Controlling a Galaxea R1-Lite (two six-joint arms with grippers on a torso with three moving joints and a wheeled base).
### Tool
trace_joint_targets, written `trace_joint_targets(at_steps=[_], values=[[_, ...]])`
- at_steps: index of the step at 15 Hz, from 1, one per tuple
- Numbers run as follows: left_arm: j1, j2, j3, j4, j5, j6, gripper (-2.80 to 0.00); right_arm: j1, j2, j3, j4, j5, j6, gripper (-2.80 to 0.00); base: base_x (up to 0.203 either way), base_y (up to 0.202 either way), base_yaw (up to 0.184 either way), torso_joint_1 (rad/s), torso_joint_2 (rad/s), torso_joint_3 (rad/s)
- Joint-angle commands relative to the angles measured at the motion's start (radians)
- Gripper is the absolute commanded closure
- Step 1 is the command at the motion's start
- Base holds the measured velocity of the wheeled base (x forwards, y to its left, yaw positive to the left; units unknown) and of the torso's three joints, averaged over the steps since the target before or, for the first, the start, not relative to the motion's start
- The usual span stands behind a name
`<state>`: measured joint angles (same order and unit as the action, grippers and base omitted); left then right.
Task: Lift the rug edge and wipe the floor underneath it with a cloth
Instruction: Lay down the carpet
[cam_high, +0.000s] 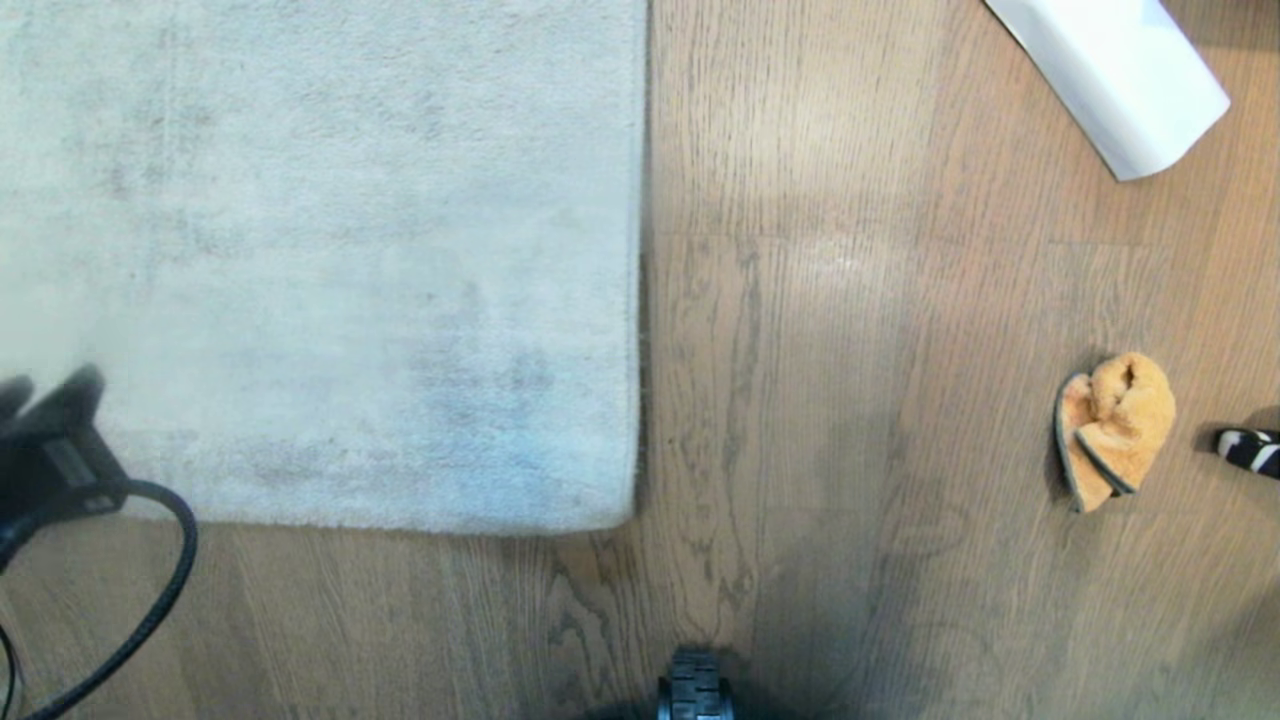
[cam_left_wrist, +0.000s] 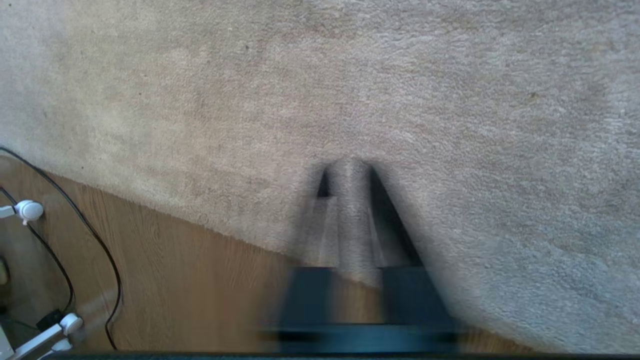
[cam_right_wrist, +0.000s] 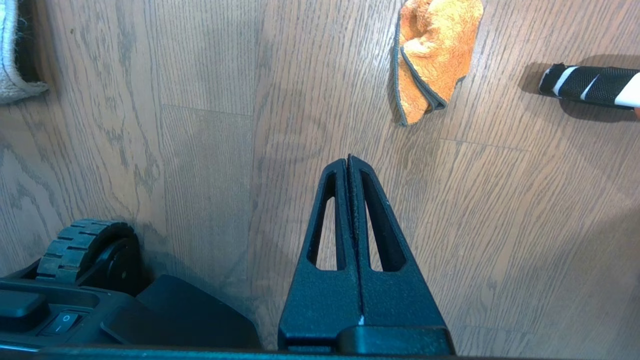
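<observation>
The pale grey rug (cam_high: 320, 250) lies flat on the wood-grain floor (cam_high: 800, 400); its near edge (cam_high: 400, 522) and corner (cam_high: 622, 508) face me. My left gripper (cam_high: 50, 390) hangs at the far left over the rug, just inside that near edge. In the left wrist view it (cam_left_wrist: 350, 170) is smeared by motion above the pile, the rug border (cam_left_wrist: 200, 220) running across behind it. The orange-tan cloth (cam_high: 1115, 430) lies crumpled on the floor to the right. My right gripper (cam_right_wrist: 348, 159) is shut and empty above bare floor, a short way from the cloth (cam_right_wrist: 432, 55).
A white rolled paper sheet (cam_high: 1120, 80) lies at the far right. A black-and-white striped object (cam_high: 1250, 450) sits just right of the cloth. My base wheel (cam_high: 695, 690) shows at the bottom. Black cables (cam_left_wrist: 100, 260) with white connectors (cam_left_wrist: 30, 210) lie left of the rug.
</observation>
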<state>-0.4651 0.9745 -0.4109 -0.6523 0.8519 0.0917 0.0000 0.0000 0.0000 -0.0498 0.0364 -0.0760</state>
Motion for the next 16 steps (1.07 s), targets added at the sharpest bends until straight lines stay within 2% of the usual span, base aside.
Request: trace_joint_targets(at_steps=[1,6,9,11,13,15,16], values=[[0.000,0.002,0.012,-0.004,0.006,0.000,0.00,0.000,0.000,0.000,-0.001,0.000,-0.001,0.00,0.000,0.000,0.000,0.000,0.00,0.000],[0.002,-0.001,0.017,-0.004,-0.017,0.006,0.00,0.000,0.002,0.000,-0.001,0.000,-0.001,0.00,0.000,0.000,0.000,0.000,0.00,0.000],[0.002,-0.001,0.030,0.015,-0.133,0.001,0.00,0.000,0.002,0.000,-0.001,0.000,-0.001,0.00,0.000,0.000,0.000,0.000,0.00,0.000],[0.000,0.000,0.061,0.067,-0.255,-0.044,0.00,0.000,0.002,0.000,-0.001,0.000,-0.001,0.00,0.000,0.000,0.000,0.000,0.00,0.000],[0.002,-0.003,0.095,0.097,-0.443,-0.068,0.00,0.000,0.002,0.000,-0.001,0.000,-0.001,0.00,0.000,0.000,0.000,0.000,0.00,0.000],[0.001,0.034,0.139,0.130,-0.677,-0.078,0.00,0.000,0.002,0.000,-0.001,0.000,-0.001,0.00,0.000,0.000,0.000,0.000,0.00,0.000],[0.001,0.091,0.151,0.133,-0.755,-0.083,0.00,0.000,0.002,0.000,-0.001,0.000,-0.001,0.00,0.000,0.000,0.000,0.000,0.00,0.000]])
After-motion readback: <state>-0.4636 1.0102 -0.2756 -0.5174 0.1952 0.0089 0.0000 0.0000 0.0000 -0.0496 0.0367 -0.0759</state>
